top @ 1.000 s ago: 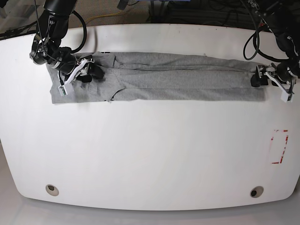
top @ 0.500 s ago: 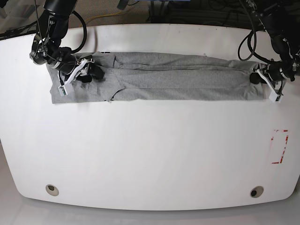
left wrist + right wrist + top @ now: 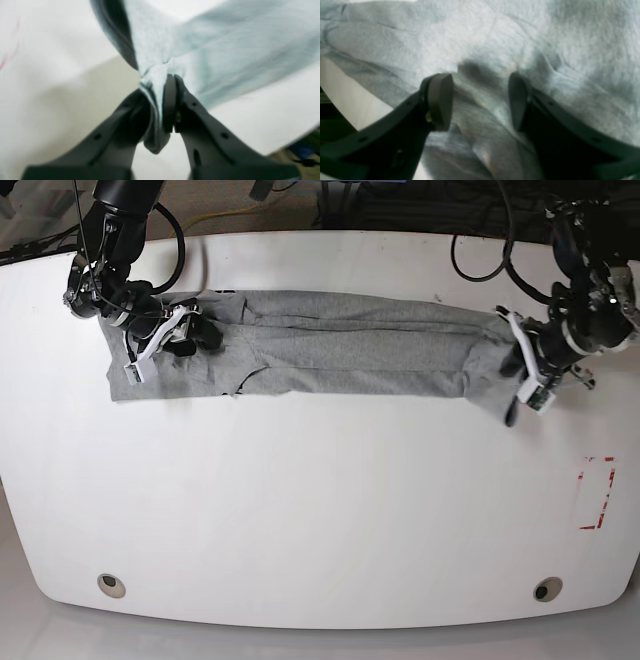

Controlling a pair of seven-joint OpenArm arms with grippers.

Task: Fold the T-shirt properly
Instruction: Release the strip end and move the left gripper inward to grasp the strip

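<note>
The light grey T-shirt [image 3: 350,345] lies folded into a long band across the far part of the white table. My left gripper [image 3: 515,370], on the right of the base view, is shut on the shirt's right end and holds it lifted and pulled leftward, so the cloth hangs. In the left wrist view the gripper [image 3: 162,105] pinches a bunch of the T-shirt [image 3: 212,50]. My right gripper [image 3: 185,330] hovers above the shirt's left end. In the right wrist view this gripper [image 3: 480,100] is open, its fingers [image 3: 440,100] above the T-shirt [image 3: 495,37].
The white table [image 3: 320,510] stretches toward the front. A red-marked rectangle [image 3: 597,492] is at its right edge. Two round holes [image 3: 111,584] sit near the front edge. Cables run behind the table's far edge.
My left gripper has closed on the shirt's right end and moved left with it, lifting and folding that end over. The right gripper has stayed in place.
</note>
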